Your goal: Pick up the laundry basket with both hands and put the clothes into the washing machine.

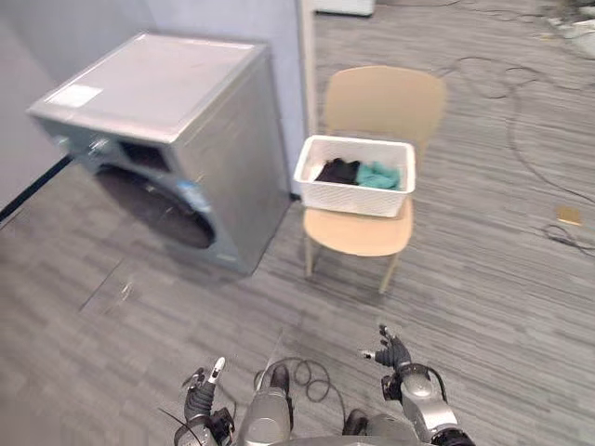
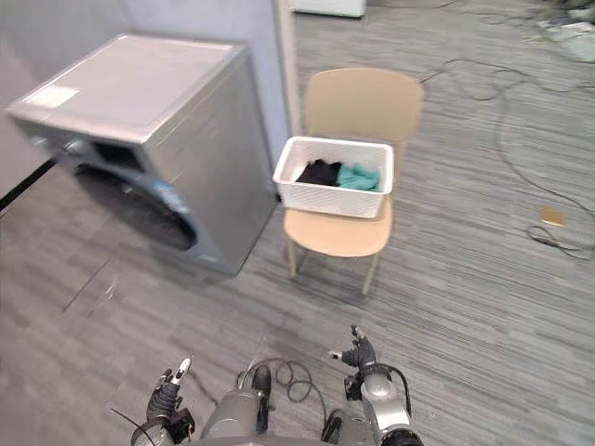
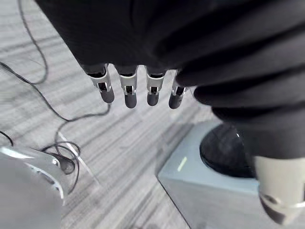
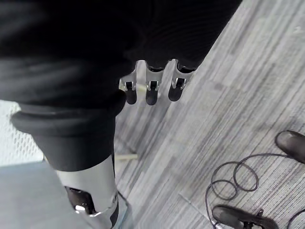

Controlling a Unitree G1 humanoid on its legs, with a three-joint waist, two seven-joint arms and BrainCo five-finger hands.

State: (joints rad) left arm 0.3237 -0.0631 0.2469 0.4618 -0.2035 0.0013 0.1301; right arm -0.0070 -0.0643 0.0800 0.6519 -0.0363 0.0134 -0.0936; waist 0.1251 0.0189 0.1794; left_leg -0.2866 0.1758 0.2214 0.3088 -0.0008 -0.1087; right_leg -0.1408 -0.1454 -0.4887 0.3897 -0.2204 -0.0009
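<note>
A white laundry basket [image 1: 354, 189] stands on the seat of a tan chair [image 1: 381, 100], holding a black garment [image 1: 338, 171] and a teal one [image 1: 379, 175]. To its left is a silver washing machine [image 1: 158, 88] with a dark round door [image 1: 153, 206] facing the front left; it also appears as the washing machine [image 3: 200, 183] in the left wrist view. My left hand [image 1: 200, 398] and right hand [image 1: 394, 354] hang low at the near edge, far from the basket. Both are open and empty, with straight fingers [image 3: 127, 90] and fingers [image 4: 151, 89] over the floor.
A pale wall panel [image 1: 305, 56] runs behind the machine and chair. Thin cables [image 1: 521, 111] trail over the grey plank floor at the right, near a small tan piece [image 1: 569, 215]. Open floor lies between me and the chair.
</note>
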